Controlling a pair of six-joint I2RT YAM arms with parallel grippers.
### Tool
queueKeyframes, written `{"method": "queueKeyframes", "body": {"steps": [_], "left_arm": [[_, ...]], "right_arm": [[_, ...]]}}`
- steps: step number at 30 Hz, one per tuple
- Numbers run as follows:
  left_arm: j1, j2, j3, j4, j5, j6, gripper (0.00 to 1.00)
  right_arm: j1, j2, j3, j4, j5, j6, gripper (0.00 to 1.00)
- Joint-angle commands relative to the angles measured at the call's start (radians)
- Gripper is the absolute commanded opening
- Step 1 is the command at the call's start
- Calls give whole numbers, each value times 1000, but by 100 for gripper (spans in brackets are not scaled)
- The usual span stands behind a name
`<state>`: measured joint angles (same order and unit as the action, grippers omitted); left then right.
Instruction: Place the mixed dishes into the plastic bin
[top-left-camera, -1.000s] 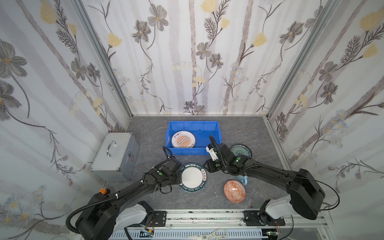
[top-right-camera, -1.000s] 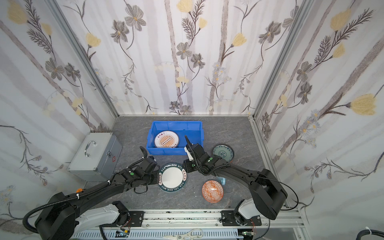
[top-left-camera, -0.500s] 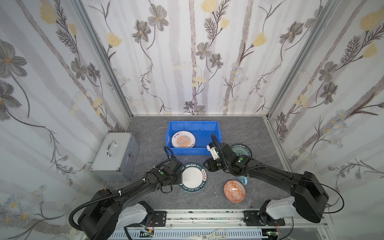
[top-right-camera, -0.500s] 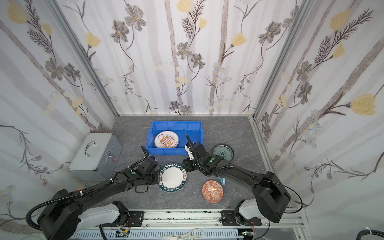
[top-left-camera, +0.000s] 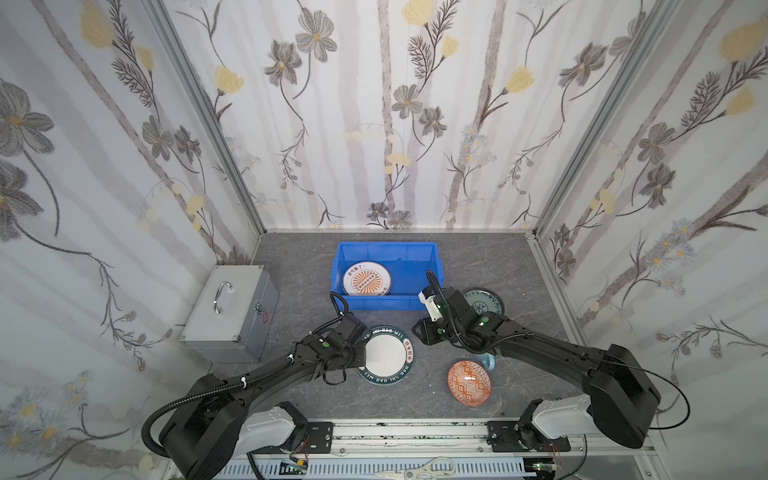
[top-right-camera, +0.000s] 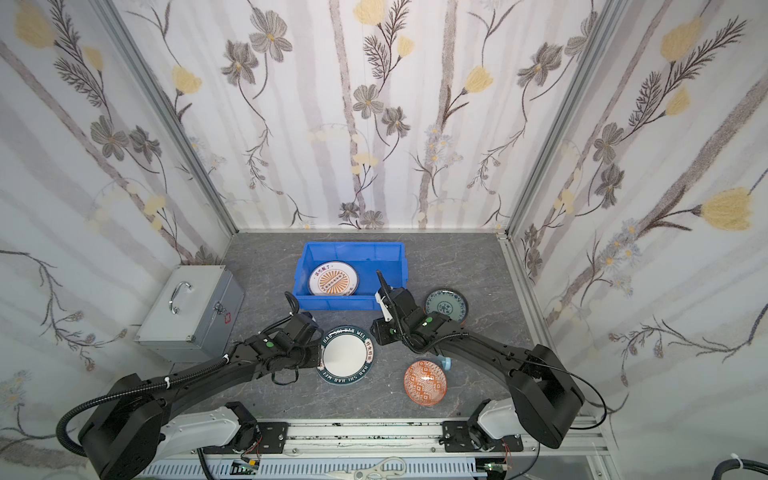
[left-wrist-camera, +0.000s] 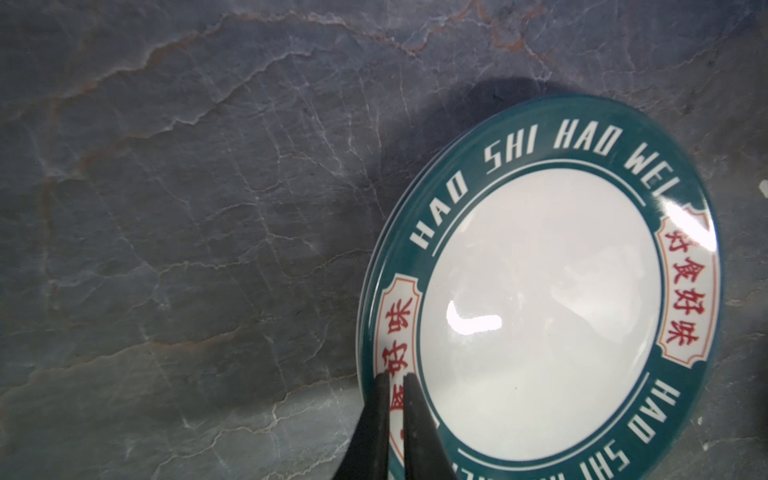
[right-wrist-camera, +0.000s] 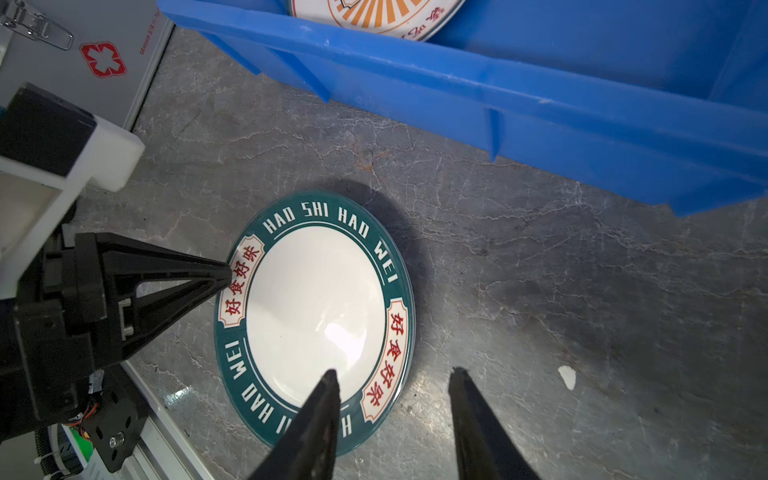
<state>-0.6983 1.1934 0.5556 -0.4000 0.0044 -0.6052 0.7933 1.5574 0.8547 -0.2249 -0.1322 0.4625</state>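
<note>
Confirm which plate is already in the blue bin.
The orange-sunburst plate, lying inside the blue bin. The green-rimmed lettered plate and the teal patterned plate are outside it.

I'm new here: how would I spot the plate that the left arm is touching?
Find the blue bin at the back of the grey table; the plate is just in front of it, between both arms. Alone among its neighbours, it has a plain white middle and a dark green rim lettered HAO SHI HAO WEI.

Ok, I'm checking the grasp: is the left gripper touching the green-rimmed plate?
Touching. In the left wrist view the left gripper rests on the rim of the green-rimmed plate, both fingertips on top.
</note>
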Motion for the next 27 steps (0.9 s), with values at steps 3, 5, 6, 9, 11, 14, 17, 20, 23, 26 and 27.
{"method": "queueKeyframes", "body": {"steps": [3, 5, 6, 9, 11, 14, 17, 20, 23, 26, 27], "left_arm": [[0, -17, -13, 2, -12, -6, 11], [0, -13, -16, 7, -12, -4, 10], [0, -10, -18, 10, -10, -3, 10], [0, 1, -18, 22, -1, -3, 9], [0, 6, -17, 31, 6, -2, 9], [1, 12, -12, 36, 8, -2, 9], [0, 14, -12, 38, 7, 1, 9], [0, 21, -9, 41, 8, 2, 9], [0, 34, -6, 47, 13, 2, 8], [0, 48, -1, 57, 20, 4, 7], [0, 53, 2, 57, 22, 5, 7]], "right_arm": [[0, 31, -5, 32, -31, 7, 41], [1, 32, -9, 40, -43, 13, 41], [3, 62, -11, 44, -51, 15, 40], [8, 90, -11, 50, -68, 19, 40], [12, 111, -10, 54, -76, 18, 39], [14, 141, -10, 63, -85, 20, 38], [14, 157, -10, 76, -95, 22, 38], [15, 171, -6, 82, -104, 23, 38], [15, 182, -4, 86, -111, 23, 37], [15, 183, -4, 87, -113, 23, 37], [15, 182, -4, 87, -113, 23, 37]]}}
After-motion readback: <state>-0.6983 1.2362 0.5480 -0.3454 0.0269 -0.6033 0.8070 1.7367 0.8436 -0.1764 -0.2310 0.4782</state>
